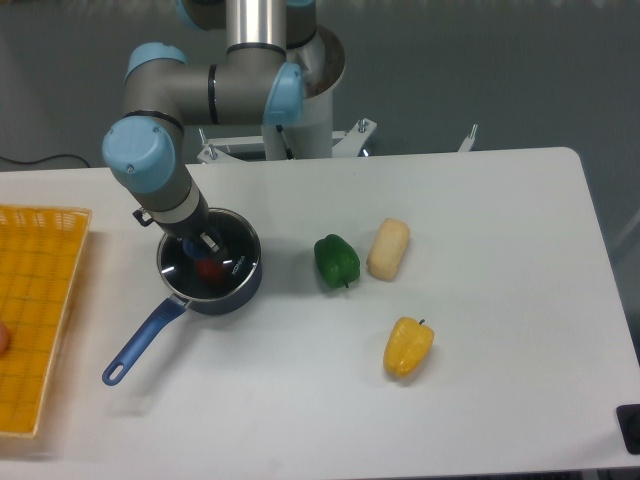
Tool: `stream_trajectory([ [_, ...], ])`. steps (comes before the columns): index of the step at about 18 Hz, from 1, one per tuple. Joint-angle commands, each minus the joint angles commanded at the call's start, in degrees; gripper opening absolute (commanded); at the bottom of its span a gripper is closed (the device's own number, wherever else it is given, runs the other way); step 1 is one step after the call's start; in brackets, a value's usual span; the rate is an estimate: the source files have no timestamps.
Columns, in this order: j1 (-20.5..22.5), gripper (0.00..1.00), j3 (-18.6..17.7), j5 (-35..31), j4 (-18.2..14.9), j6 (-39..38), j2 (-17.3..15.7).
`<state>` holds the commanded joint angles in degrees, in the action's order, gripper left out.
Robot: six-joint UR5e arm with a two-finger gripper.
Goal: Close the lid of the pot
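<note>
You are at the seating step: the tool [203, 245] sits right over the pot [212, 272], down at the knob of the lid [190, 266], and the glass disc appears to lie level on the pot's rim, though the arm's wrist hides the upper left part of the rim, so you cannot confirm it all the way round. The pot stands on the bench [480, 300] toward its left, with its handle [143, 341] running down-left toward the basket [38, 300]. Something red [210, 268] shows through the glass inside. Whether the tool is gripping the knob or has let go, you cannot tell; the fingers are too small and too shadowed. If the lid is indeed seated, your next move is to release the knob and lift straight up, without dragging sideways, since the pot looks light enough to slide. The green pepper [337, 260] lies to the right, apart from the pot.
</note>
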<state>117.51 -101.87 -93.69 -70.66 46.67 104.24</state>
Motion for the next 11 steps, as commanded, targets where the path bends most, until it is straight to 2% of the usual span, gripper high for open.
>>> stream_trajectory([
  [1,0.0,1.00,0.0,0.0,0.0,0.4,-0.1],
  [8,0.0,1.00,0.9,0.3,-0.1,0.1,-0.1],
  [11,0.2,1.00,2.4,0.6,-0.2,0.1,0.0],
])
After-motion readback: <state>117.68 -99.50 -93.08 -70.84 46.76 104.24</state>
